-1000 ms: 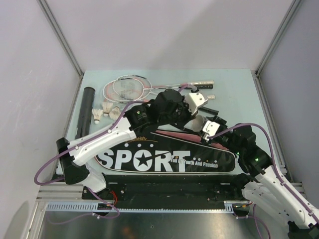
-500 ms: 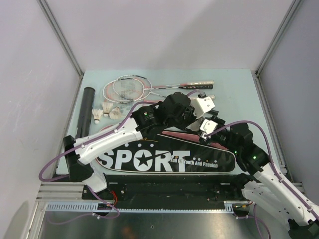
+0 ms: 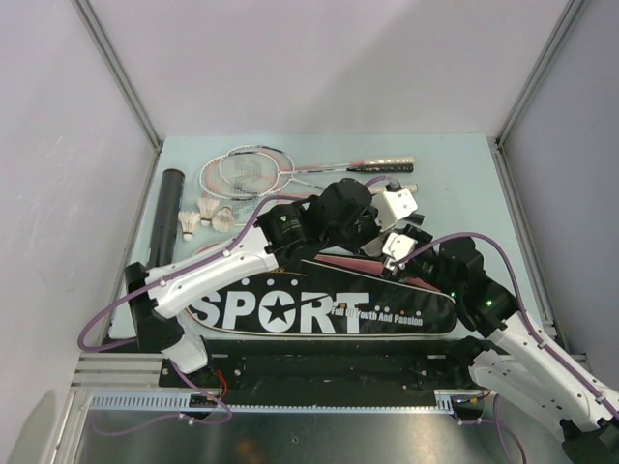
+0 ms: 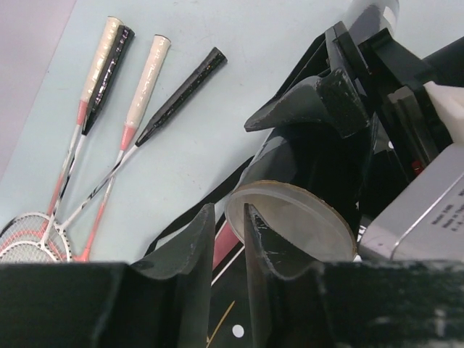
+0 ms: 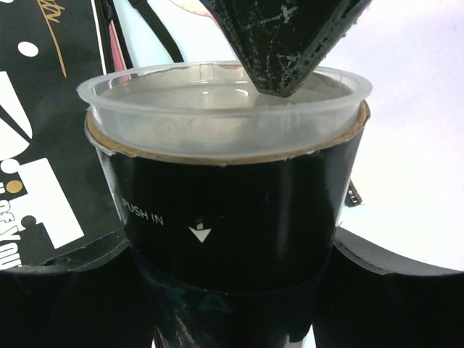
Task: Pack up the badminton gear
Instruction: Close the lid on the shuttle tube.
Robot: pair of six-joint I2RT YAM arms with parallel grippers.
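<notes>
Table (image 3: 455,164): black bag (image 3: 319,309) lies flat along the 6 o'clock edge. Rackets (image 3: 261,169) lie crossed at 12 o'clock, handles toward 3. A second tube (image 3: 166,217) lies along the 9 o'clock edge. Just right of centre, the right gripper (image 5: 232,254) is clamped on a tube (image 5: 232,210) with a clear cap (image 5: 217,101). The left gripper (image 4: 228,210) stands narrowly parted across the cap rim; I cannot tell whether it pinches. Shuttlecocks (image 3: 206,217) sit at 10 o'clock.

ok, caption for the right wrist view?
Right end effector gripping a dark tube, the left arm's fingertip at its clear cap, sports bag at left.
</notes>
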